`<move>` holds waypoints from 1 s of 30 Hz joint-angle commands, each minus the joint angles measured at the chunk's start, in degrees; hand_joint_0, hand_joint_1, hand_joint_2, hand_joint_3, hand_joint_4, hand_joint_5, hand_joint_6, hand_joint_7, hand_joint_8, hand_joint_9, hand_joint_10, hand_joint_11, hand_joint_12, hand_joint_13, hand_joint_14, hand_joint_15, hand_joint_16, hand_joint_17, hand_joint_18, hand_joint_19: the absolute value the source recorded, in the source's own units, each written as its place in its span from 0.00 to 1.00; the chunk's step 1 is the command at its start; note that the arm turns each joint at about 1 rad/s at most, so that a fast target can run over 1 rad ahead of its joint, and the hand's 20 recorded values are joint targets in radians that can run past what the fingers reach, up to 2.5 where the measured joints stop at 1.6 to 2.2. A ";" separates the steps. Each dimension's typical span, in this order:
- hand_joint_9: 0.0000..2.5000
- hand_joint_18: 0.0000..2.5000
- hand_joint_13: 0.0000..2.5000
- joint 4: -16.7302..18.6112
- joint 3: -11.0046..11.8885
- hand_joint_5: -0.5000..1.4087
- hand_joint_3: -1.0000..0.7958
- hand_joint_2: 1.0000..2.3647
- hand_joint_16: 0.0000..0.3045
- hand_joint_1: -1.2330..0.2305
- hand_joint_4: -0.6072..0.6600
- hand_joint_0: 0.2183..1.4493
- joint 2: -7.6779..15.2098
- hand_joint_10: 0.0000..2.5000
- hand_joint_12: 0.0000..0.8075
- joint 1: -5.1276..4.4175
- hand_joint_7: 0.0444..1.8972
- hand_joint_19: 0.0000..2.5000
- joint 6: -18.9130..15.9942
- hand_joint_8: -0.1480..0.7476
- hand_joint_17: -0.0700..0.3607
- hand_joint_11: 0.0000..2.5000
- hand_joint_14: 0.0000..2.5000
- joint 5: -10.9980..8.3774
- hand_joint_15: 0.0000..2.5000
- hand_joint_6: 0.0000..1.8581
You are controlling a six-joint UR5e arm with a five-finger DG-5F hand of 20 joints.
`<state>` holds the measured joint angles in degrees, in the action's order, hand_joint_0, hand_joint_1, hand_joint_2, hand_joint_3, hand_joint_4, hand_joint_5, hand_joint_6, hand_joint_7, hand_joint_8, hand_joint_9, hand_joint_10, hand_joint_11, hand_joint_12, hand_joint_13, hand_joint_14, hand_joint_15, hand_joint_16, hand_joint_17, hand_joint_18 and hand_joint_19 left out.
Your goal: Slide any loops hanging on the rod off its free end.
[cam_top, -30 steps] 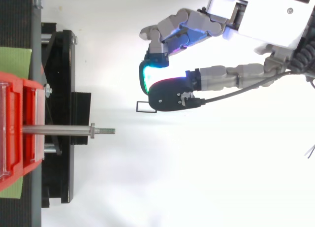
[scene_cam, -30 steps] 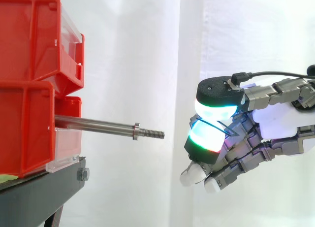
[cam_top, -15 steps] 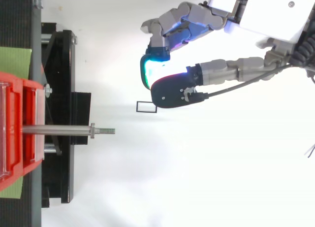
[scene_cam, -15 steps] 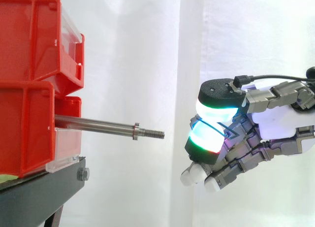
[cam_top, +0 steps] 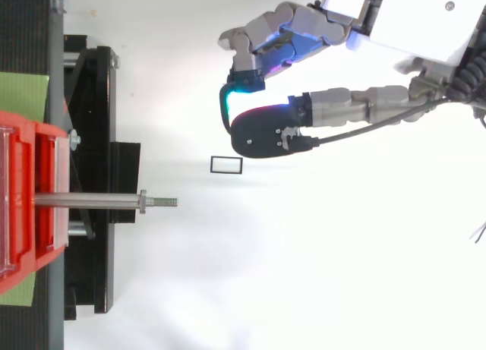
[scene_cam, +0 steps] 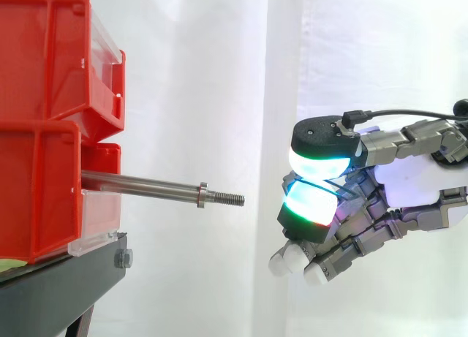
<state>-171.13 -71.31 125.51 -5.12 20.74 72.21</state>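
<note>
2 red bins (scene_cam: 44, 59) stacked on blk stand (scene_cam: 58, 278), green mat (cam_top: 23, 96) under them, white curtain (scene_cam: 219, 74) behind

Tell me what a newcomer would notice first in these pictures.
The robot's hand, glowing green and cyan, stands out first at the right of the side view. At the left, two stacked red plastic bins sit on a black stand. A bare steel rod with a threaded end juts from the bins toward the hand, apart from it, with no loop hanging on it.
</note>
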 commanded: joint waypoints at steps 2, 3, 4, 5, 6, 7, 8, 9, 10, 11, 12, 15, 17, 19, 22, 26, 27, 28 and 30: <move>0.30 0.16 0.14 0.00 -0.05 0.21 0.54 0.01 0.19 0.38 0.58 0.26 0.00 0.01 0.49 0.02 0.62 0.11 0.00 0.49 0.47 0.15 0.00 -0.06 0.05 0.47; 0.30 0.16 0.14 0.00 -0.05 0.21 0.55 0.01 0.20 0.38 0.55 0.26 0.00 0.01 0.49 -0.07 0.61 0.11 0.00 0.49 0.48 0.15 0.00 0.03 0.05 0.47; 0.30 0.16 0.14 0.00 0.03 0.21 0.55 0.01 0.20 0.37 0.54 0.26 0.00 0.01 0.50 -0.07 0.60 0.11 0.00 0.49 0.48 0.15 0.00 -0.06 0.05 0.47; 0.30 0.16 0.15 0.00 -0.05 0.21 0.55 0.01 0.20 0.37 0.52 0.26 0.00 0.01 0.50 0.02 0.59 0.11 0.00 0.49 0.48 0.15 0.00 -0.06 0.05 0.47; 0.31 0.17 0.15 0.00 0.03 0.21 0.55 0.01 0.20 0.37 0.51 0.26 0.00 0.01 0.50 0.02 0.59 0.11 0.00 0.49 0.48 0.15 0.00 -0.06 0.05 0.47; 0.31 0.17 0.15 -0.08 0.03 0.21 0.55 0.01 0.20 0.37 0.50 0.26 0.00 0.01 0.50 0.02 0.58 0.11 0.00 0.50 0.49 0.15 0.00 -0.06 0.05 0.47; 0.31 0.17 0.15 0.00 0.03 0.21 0.55 0.01 0.20 0.37 0.50 0.26 0.00 0.01 0.50 0.02 0.58 0.11 0.00 0.50 0.49 0.15 0.00 0.03 0.05 0.47; 0.31 0.17 0.15 0.00 0.03 0.21 0.55 0.01 0.20 0.37 0.49 0.26 0.00 0.00 0.50 0.02 0.58 0.11 0.00 0.49 0.49 0.15 0.00 0.03 0.05 0.47; 0.31 0.17 0.15 0.00 0.03 0.21 0.55 0.01 0.20 0.37 0.48 0.26 0.00 0.00 0.50 -0.07 0.58 0.11 0.00 0.50 0.49 0.15 0.00 0.03 0.05 0.47; 0.31 0.17 0.15 0.09 0.03 0.21 0.55 0.01 0.20 0.37 0.47 0.26 0.00 0.00 0.50 0.02 0.58 0.11 0.00 0.49 0.49 0.15 0.00 0.03 0.05 0.47; 0.31 0.17 0.15 0.09 0.03 0.21 0.55 0.01 0.20 0.37 0.46 0.26 0.00 0.01 0.50 0.02 0.58 0.11 -0.09 0.49 0.49 0.15 0.00 0.12 0.05 0.47; 0.31 0.17 0.15 0.18 -0.05 0.21 0.55 0.01 0.20 0.37 0.42 0.26 0.00 0.00 0.50 0.02 0.58 0.11 -0.26 0.48 0.48 0.15 0.00 0.12 0.05 0.47; 0.31 0.17 0.15 0.18 0.03 0.21 0.55 0.01 0.20 0.36 0.42 0.26 0.00 0.01 0.49 0.02 0.58 0.11 -0.26 0.48 0.48 0.15 0.00 -0.06 0.05 0.47; 0.31 0.17 0.15 0.27 -0.05 0.21 0.55 0.01 0.20 0.36 0.41 0.26 0.00 0.01 0.49 -0.07 0.58 0.11 -0.53 0.48 0.48 0.15 0.00 -0.49 0.05 0.47; 0.31 0.17 0.15 0.27 -0.23 0.21 0.55 0.01 0.20 0.36 0.42 0.26 0.09 0.01 0.49 -0.07 0.58 0.11 -0.97 0.47 0.48 0.15 0.00 -1.55 0.05 0.47; 0.31 0.17 0.15 1.24 -1.11 0.21 0.55 0.01 0.19 0.36 0.42 0.25 0.09 0.00 0.48 -0.07 0.58 0.11 -1.93 0.47 0.47 0.15 0.00 -2.52 0.05 0.47; 0.32 0.17 0.15 1.59 -1.28 0.21 0.55 0.01 0.20 0.37 0.42 0.25 0.00 0.01 0.49 -0.07 0.58 0.11 -2.02 0.47 0.47 0.15 0.00 -2.52 0.05 0.47; 0.32 0.17 0.15 2.29 -1.64 0.21 0.55 0.01 0.20 0.37 0.42 0.25 0.09 0.01 0.49 -0.16 0.57 0.11 -2.11 0.47 0.47 0.15 0.00 -2.52 0.05 0.47; 0.31 0.17 0.15 4.84 -3.22 0.21 0.55 0.01 0.20 0.37 0.42 0.25 0.00 0.01 0.49 -0.33 0.57 0.11 -2.20 0.48 0.47 0.15 0.00 -2.52 0.05 0.47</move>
<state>-168.97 -72.94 125.55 -5.28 18.80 69.86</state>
